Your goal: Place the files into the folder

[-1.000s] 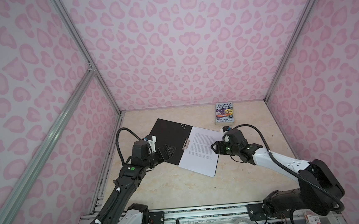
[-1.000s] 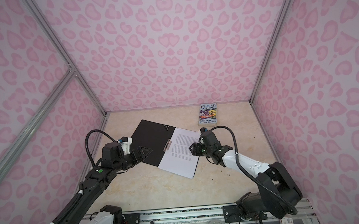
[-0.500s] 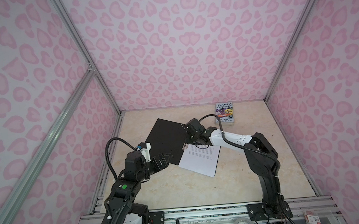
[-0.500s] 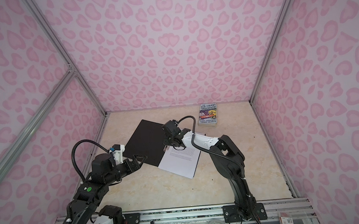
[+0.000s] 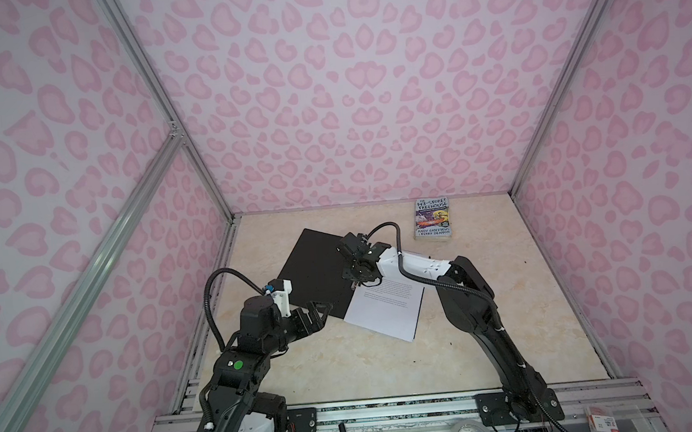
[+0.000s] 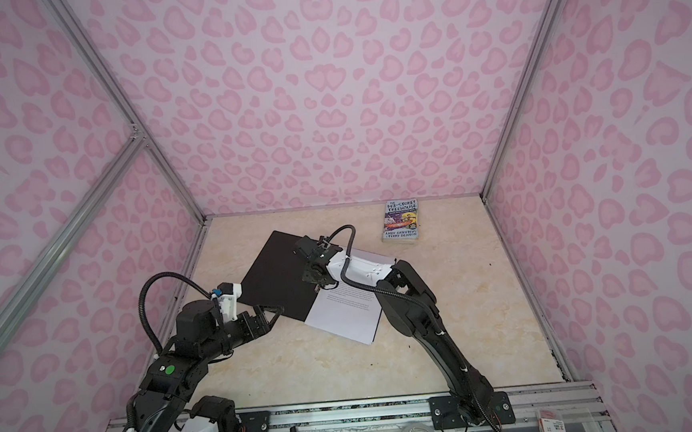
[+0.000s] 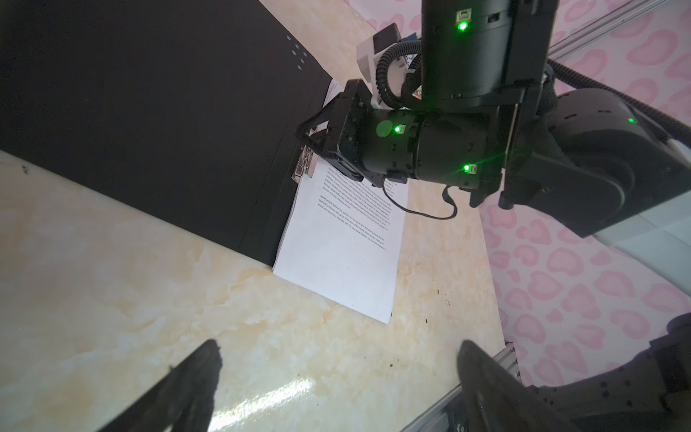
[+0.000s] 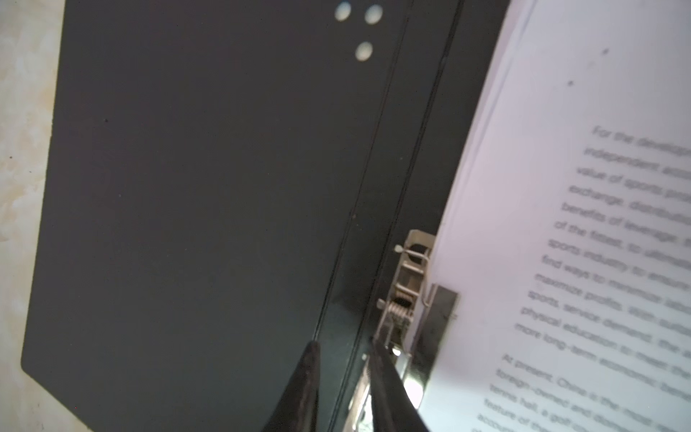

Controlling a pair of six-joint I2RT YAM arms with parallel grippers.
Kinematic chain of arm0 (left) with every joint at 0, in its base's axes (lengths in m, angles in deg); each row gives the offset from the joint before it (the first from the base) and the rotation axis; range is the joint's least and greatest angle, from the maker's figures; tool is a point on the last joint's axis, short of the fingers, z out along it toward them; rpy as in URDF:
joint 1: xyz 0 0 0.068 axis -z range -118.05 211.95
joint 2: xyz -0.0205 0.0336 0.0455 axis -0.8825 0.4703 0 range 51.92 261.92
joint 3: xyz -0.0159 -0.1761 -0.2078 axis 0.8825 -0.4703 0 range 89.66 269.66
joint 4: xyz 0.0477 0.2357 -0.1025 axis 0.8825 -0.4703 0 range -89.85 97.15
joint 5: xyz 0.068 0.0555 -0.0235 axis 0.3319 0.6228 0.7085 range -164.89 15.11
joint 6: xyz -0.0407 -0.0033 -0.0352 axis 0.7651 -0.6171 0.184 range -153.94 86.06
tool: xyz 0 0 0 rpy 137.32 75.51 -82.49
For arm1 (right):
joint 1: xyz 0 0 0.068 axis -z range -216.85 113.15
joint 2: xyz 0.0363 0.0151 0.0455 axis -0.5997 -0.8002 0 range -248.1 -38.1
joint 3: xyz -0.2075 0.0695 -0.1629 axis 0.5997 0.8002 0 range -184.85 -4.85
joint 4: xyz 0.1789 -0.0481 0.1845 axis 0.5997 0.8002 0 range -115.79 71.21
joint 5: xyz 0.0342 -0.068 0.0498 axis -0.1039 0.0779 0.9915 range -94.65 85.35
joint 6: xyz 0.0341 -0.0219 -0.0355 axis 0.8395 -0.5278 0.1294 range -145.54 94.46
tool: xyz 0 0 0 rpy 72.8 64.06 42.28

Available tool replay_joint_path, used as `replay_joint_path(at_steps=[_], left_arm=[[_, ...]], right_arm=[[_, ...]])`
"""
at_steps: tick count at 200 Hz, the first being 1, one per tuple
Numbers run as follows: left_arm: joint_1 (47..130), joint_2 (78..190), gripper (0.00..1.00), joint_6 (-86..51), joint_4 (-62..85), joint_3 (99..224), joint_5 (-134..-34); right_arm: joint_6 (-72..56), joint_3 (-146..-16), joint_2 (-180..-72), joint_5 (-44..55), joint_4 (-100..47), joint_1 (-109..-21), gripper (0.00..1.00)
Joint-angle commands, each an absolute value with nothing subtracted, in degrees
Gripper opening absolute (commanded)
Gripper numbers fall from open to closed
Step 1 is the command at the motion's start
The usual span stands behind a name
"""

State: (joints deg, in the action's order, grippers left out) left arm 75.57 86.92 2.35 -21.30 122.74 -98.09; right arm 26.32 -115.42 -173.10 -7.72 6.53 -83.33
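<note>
Now holds left gripper wide, empty, seven o'clock of open black folder. Poises right gripper nearly closed over silver clip; cannot tell grip.

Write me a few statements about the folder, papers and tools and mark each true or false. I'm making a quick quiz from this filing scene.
1. The folder lies open with its black inside up. True.
2. The files lie on the bare table, touching the book. False: they lie on the folder's other half, beside the spine clip, well apart from the book.
3. The left tool is open and holds nothing. True.
4. The right tool hovers over the book. False: it is down at the folder's spine clip.
</note>
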Motion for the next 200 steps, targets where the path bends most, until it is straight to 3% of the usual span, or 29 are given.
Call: replay_joint_path(at_steps=[1, 55, 119, 200], left_arm=[[75.64, 86.55, 0.99, 1.26, -21.50, 122.84, -98.96], [75.65, 86.15, 0.99, 1.13, -21.12, 122.29, -99.14], [75.63, 86.98, 0.99, 1.20, -20.45, 121.94, -99.18], [75.58, 87.16, 0.99, 1.04, -20.50, 122.09, -99.06]], right_arm=[[26.28, -117.53, -175.39, -9.28, 10.27, -83.34, 0.25], [25.24, -115.93, -174.13, -10.99, 8.57, -83.75, 0.25], [22.50, -115.16, -170.82, -21.76, 11.70, -85.08, 0.26], [25.83, -115.68, -173.96, -15.16, 10.69, -84.30, 0.26]])
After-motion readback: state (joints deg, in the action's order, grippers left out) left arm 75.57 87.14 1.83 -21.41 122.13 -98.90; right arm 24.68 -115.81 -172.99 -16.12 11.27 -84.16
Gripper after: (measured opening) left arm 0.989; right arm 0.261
